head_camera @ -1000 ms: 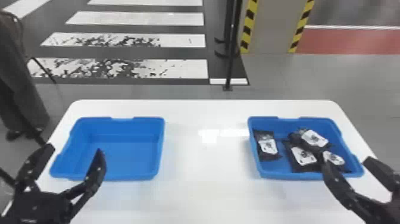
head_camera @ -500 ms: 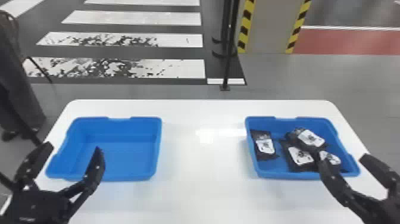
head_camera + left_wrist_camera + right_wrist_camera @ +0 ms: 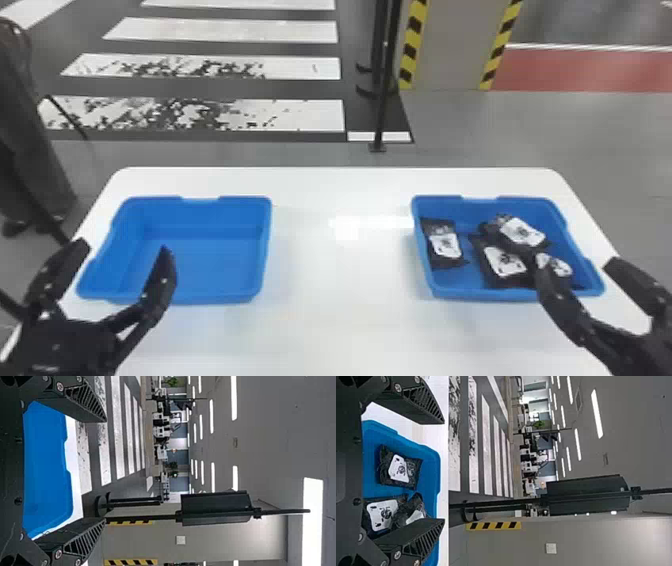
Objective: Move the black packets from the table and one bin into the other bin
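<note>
In the head view, my left gripper [image 3: 122, 257] stands open in front of and above the left blue bin [image 3: 200, 265], which holds nothing. My right gripper [image 3: 575, 267] is open over the near right part of the right blue bin [image 3: 505, 294]. Inside that bin lie several black packets with white labels: one packet [image 3: 445, 245] along its left side, the others bunched at its middle and right. The left wrist view has the left gripper [image 3: 106, 471] with nothing between its fingers. In the right wrist view, the right gripper [image 3: 444, 471] holds nothing; packets [image 3: 399, 469] lie in the bin beyond.
Both bins stand on a white table [image 3: 340, 280], with bare tabletop between them. Behind the table rises a thin black pole [image 3: 385, 100] on the floor. A person stands beyond the table's left side.
The bins, table and floor sit very slightly farther left in the head view than before. Both grippers remain open and keep nearly the same pose.
</note>
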`<state>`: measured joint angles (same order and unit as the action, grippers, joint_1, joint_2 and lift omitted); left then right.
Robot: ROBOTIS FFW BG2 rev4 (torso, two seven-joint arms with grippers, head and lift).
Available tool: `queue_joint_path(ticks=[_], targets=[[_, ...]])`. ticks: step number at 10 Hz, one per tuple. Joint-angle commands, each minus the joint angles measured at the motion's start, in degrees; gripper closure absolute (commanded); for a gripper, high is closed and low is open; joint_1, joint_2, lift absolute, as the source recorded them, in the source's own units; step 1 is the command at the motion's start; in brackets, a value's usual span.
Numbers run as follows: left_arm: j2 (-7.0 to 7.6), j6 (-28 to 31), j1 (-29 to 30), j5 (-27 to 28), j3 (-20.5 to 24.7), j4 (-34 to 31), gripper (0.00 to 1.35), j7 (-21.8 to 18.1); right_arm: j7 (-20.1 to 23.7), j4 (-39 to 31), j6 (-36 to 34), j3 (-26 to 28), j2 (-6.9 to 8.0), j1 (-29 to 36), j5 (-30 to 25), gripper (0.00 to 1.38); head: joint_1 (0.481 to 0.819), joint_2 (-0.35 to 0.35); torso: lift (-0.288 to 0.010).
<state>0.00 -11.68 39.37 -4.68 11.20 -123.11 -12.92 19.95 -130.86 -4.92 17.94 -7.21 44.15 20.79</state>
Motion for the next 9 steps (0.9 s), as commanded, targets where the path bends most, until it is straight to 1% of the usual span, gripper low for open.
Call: queue_joint_path(ticks=[1, 9], targets=[[-0.15, 0.0, 0.0, -0.1, 0.0, 0.0, 0.15, 0.0, 0.0, -0.1, 0.0, 0.0, 0.00, 0.0, 0.0, 0.15, 0.695, -0.026, -0.110], [-0.15, 0.3, -0.1, -0.1, -0.1, 0.0, 0.15, 0.0, 0.1, 0.0, 0.6, 0.0, -0.09, 0.0, 0.0, 0.15, 0.695, -0.029, -0.110]])
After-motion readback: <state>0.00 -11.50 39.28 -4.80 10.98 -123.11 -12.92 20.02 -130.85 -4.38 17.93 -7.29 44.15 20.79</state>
